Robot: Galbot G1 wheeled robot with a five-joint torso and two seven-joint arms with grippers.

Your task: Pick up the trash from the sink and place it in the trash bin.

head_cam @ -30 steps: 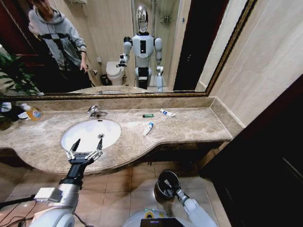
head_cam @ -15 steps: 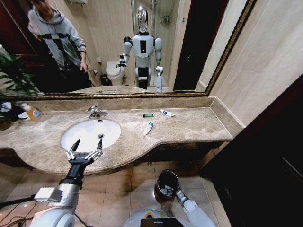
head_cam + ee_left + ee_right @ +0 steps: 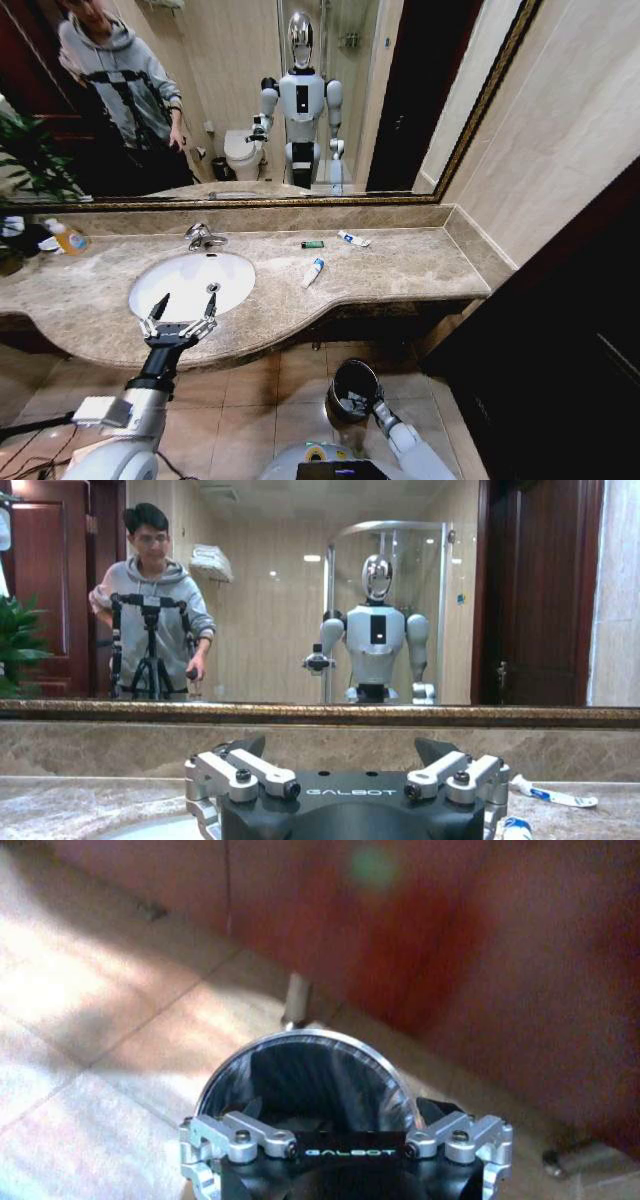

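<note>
Head view: the left gripper [image 3: 179,314] hovers over the near rim of the white oval sink [image 3: 190,283], jaws spread wide and empty. On the beige marble counter [image 3: 400,265], right of the sink, lie a white tube with a blue end [image 3: 314,271], a small flat green packet [image 3: 313,244] and another white tube [image 3: 353,239]. The small round dark trash bin with a shiny metal rim [image 3: 353,391] stands on the floor below, the right gripper [image 3: 378,407] at its rim.

Left wrist view: the jaws stand wide apart, holding nothing.

Right wrist view: the right gripper's jaws sit open over the bin's mouth.
</note>
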